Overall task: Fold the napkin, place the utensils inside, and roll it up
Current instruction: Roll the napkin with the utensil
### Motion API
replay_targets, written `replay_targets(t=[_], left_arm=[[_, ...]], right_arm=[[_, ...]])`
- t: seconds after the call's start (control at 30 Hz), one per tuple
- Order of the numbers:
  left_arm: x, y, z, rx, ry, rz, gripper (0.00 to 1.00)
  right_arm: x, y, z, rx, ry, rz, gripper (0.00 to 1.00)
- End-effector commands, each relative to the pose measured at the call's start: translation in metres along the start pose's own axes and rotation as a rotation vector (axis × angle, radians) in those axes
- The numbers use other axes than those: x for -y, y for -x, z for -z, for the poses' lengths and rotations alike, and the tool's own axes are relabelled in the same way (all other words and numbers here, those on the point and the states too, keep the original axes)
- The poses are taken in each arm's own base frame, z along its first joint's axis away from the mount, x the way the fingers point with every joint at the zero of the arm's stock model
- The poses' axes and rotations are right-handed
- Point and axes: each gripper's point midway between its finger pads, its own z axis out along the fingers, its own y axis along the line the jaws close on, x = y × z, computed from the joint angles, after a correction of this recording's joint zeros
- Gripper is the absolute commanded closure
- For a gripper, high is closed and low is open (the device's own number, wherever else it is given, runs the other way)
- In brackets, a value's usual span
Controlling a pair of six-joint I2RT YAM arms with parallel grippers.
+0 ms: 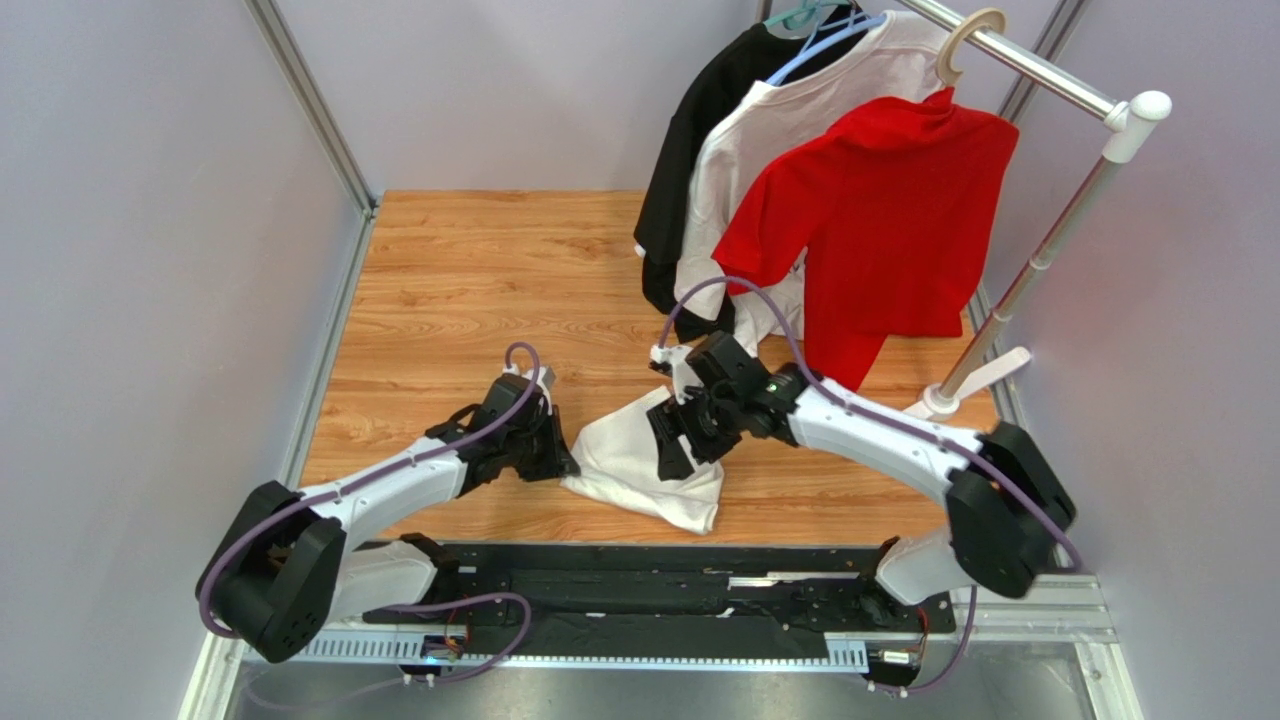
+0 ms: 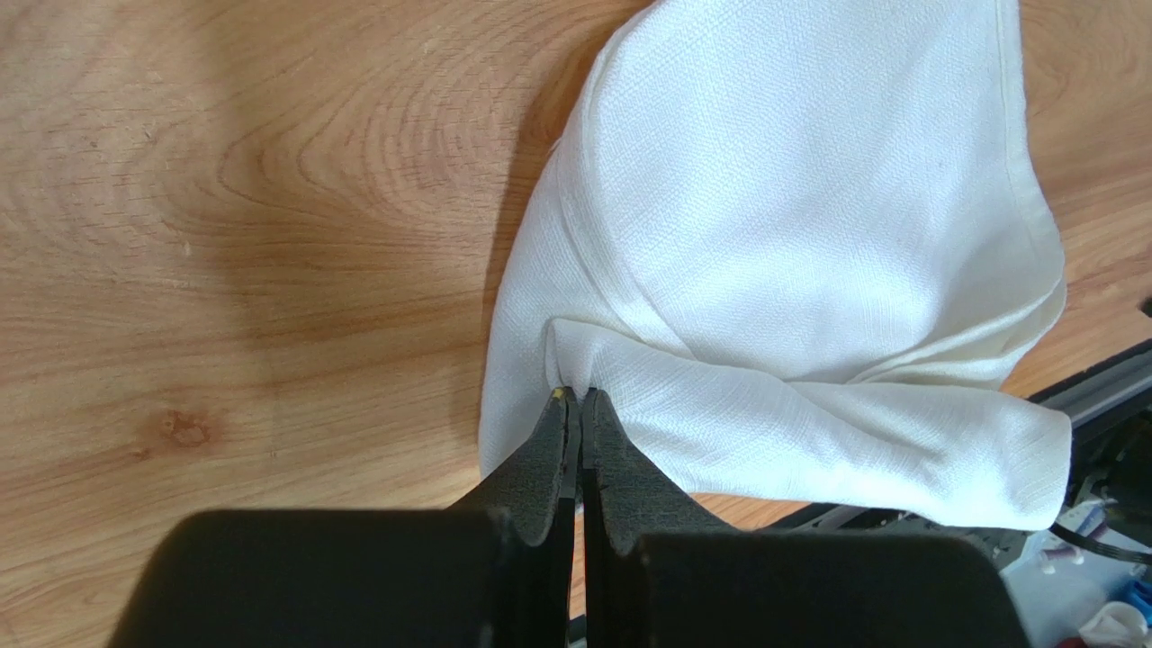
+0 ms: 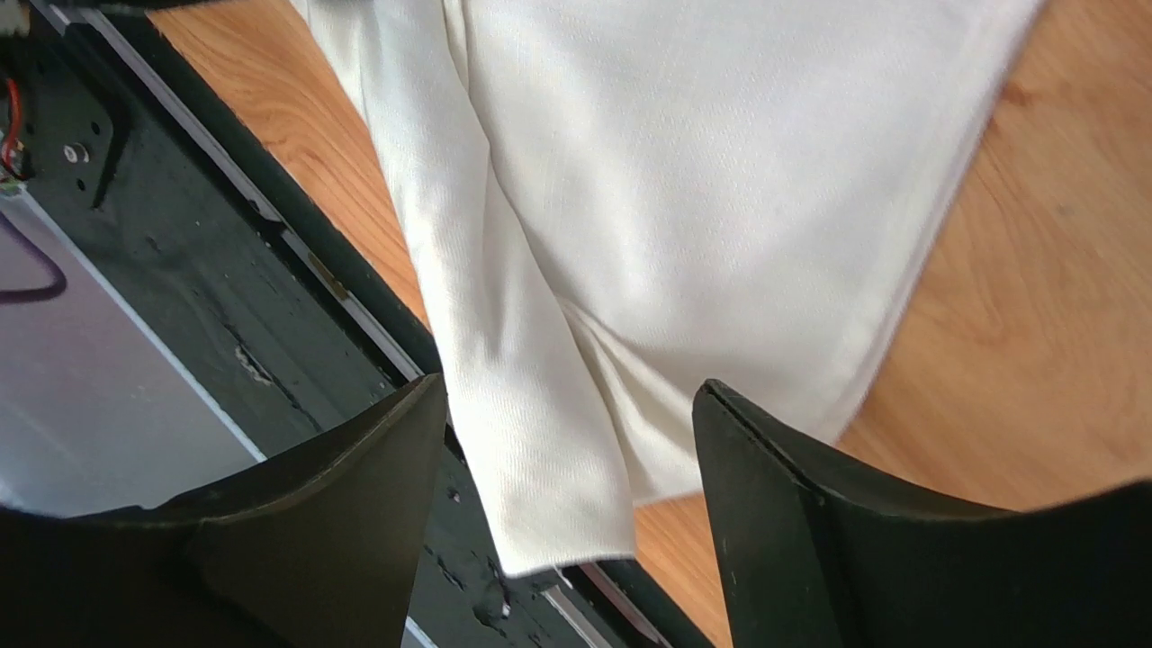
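The white napkin (image 1: 639, 458) lies crumpled and folded over on the wooden table near its front edge; one corner is close to the black rail. It partly fills the left wrist view (image 2: 798, 257) and the right wrist view (image 3: 676, 203). My left gripper (image 1: 559, 458) is shut on the napkin's left edge; its fingertips (image 2: 557, 419) pinch a fold of cloth. My right gripper (image 1: 684, 435) hovers over the napkin's right part, open and empty, its fingers (image 3: 771, 473) on either side of the near corner. No spoon is in view.
A clothes rack (image 1: 1052, 225) stands at the back right with a black shirt (image 1: 706, 135), a white shirt (image 1: 796, 113) and a red shirt (image 1: 887, 210) on hangers. The black mounting rail (image 1: 676, 578) runs along the table's near edge.
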Motion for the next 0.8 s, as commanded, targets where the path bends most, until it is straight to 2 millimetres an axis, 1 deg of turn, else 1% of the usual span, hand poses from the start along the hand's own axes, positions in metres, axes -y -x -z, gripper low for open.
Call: replay_targets(t=[0.0, 0.03, 0.1, 0.13, 0.17, 0.2, 0.23, 0.3, 0.37, 0.43, 0.53, 0.57, 0.63, 0.67, 0.73, 0.77], left_arm=[[-0.015, -0.008, 0.001, -0.044, 0.069, -0.029, 1.00], [-0.016, -0.009, 0.000, -0.048, 0.073, -0.027, 1.00], [-0.015, -0.009, 0.000, -0.051, 0.071, -0.029, 1.00], [-0.015, -0.010, 0.000, -0.056, 0.070, -0.032, 1.00], [-0.015, -0.010, 0.000, -0.056, 0.070, -0.032, 1.00], [-0.016, -0.011, 0.000, -0.060, 0.072, -0.030, 1.00], [-0.016, -0.011, 0.000, -0.060, 0.072, -0.030, 1.00], [-0.017, -0.012, 0.000, -0.064, 0.075, -0.030, 1.00], [-0.016, -0.011, 0.000, -0.063, 0.075, -0.033, 1.00], [-0.017, -0.011, 0.000, -0.059, 0.081, -0.034, 1.00], [-0.017, -0.012, 0.000, -0.066, 0.083, -0.036, 1.00], [-0.017, -0.011, 0.000, -0.066, 0.081, -0.036, 1.00], [-0.017, -0.012, 0.000, -0.069, 0.083, -0.037, 1.00], [-0.018, -0.012, 0.000, -0.070, 0.086, -0.036, 1.00], [-0.018, -0.011, 0.001, -0.067, 0.086, -0.035, 1.00], [-0.017, -0.011, 0.001, -0.068, 0.086, -0.038, 1.00]], right_arm=[[0.004, -0.011, 0.012, 0.103, -0.134, 0.099, 0.30], [-0.009, -0.020, 0.011, 0.099, -0.127, 0.146, 0.30], [-0.010, -0.029, 0.008, 0.107, -0.189, 0.165, 0.31], [-0.020, -0.033, 0.005, 0.115, -0.198, 0.204, 0.31], [-0.018, -0.031, 0.006, 0.143, -0.240, 0.213, 0.32], [-0.021, -0.031, 0.006, 0.155, -0.254, 0.226, 0.32], [-0.029, -0.033, 0.005, 0.165, -0.253, 0.252, 0.32], [-0.030, -0.031, 0.005, 0.181, -0.286, 0.278, 0.32], [-0.030, -0.034, 0.002, 0.168, -0.299, 0.293, 0.33], [-0.024, -0.042, -0.005, 0.129, -0.321, 0.301, 0.33], [-0.020, -0.052, -0.014, 0.083, -0.328, 0.323, 0.36], [-0.020, -0.056, -0.017, 0.069, -0.318, 0.323, 0.41], [-0.019, -0.061, -0.021, 0.050, -0.318, 0.319, 0.45], [-0.020, -0.063, -0.022, 0.042, -0.312, 0.318, 0.50], [-0.021, -0.068, -0.023, 0.032, -0.309, 0.313, 0.57], [-0.022, -0.070, -0.023, 0.028, -0.302, 0.308, 0.64]])
